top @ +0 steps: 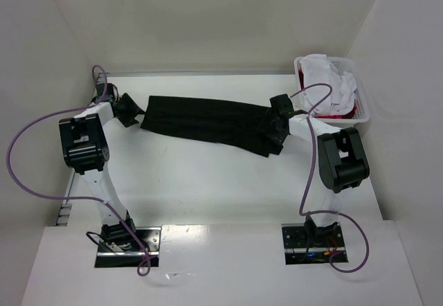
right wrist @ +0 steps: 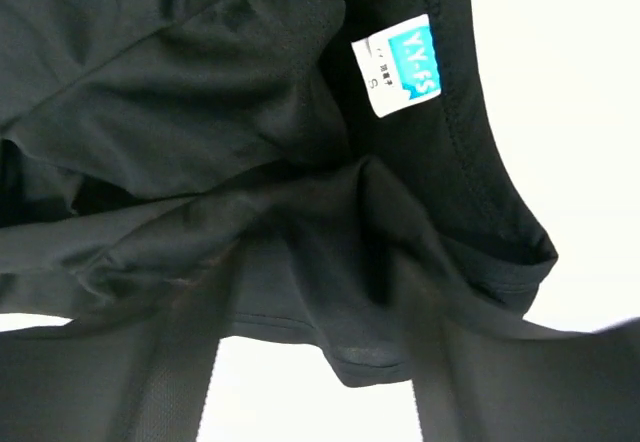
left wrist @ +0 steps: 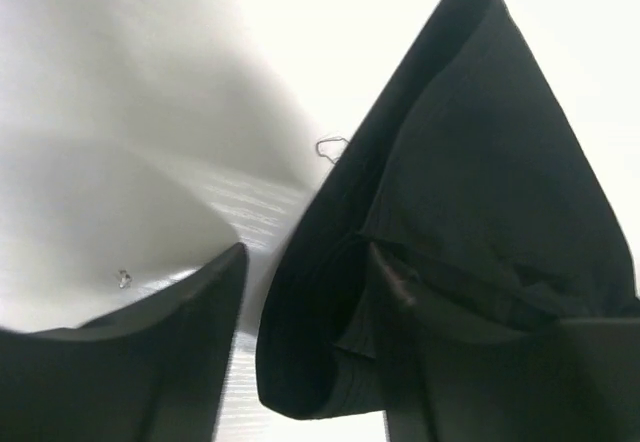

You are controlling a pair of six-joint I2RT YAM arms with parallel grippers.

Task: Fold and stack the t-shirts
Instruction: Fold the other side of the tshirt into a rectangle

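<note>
A plain black t-shirt (top: pixel 201 120), folded into a long strip, lies across the back of the table between my two grippers. My left gripper (top: pixel 130 110) is at its left end. In the left wrist view this gripper (left wrist: pixel 308 252) is open: the shirt's edge (left wrist: pixel 470 182) rests against the right finger (left wrist: pixel 500 382), and bare table shows beside the left finger (left wrist: pixel 130 372). My right gripper (top: pixel 271 127) is at the shirt's right end. In the right wrist view it (right wrist: pixel 345 192) is open over bunched black cloth (right wrist: pixel 200 92) near the collar label (right wrist: pixel 398 65).
A white lattice basket (top: pixel 364 102) stands at the back right corner, holding white shirts (top: pixel 325 77) and a red one (top: pixel 342 117). White walls close in the table at the back and on both sides.
</note>
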